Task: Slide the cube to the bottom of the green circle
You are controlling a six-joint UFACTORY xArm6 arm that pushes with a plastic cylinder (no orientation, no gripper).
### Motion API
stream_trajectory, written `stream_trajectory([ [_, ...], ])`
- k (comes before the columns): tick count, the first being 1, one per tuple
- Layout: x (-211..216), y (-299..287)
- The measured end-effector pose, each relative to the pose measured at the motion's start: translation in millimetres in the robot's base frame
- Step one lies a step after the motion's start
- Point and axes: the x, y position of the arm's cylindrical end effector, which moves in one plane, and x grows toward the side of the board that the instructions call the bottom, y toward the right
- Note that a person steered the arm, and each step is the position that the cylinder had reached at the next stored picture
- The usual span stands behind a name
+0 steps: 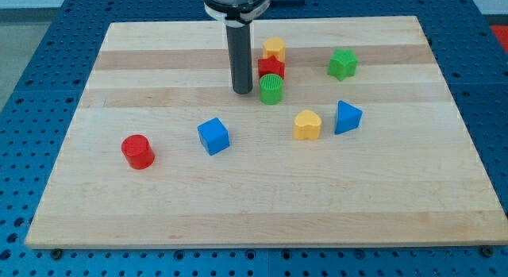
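The blue cube (213,136) lies left of the board's middle. The green circle, a short green cylinder (271,90), stands up and to the right of it, touching a red block (271,68) just above it. My tip (242,91) rests on the board just left of the green cylinder, a small gap apart, and well above and right of the blue cube.
A yellow block (275,48) sits above the red block. A green star (343,63) is at the upper right. A yellow heart (307,125) and a blue triangular block (347,117) lie right of centre. A red cylinder (138,151) is at the lower left.
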Motion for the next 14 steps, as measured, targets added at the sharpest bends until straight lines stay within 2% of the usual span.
stream_trajectory([
  [1, -8.2, 0.0],
  [2, 45.4, 0.0],
  [3, 45.4, 0.0],
  [4, 36.5, -35.4],
  [7, 40.5, -94.0],
  [8, 91.3, -76.1],
  [9, 91.8, -76.1],
  [11, 122.6, -66.1],
  [12, 105.3, -54.3],
  [13, 47.7, -36.3],
  [14, 44.8, -36.0],
])
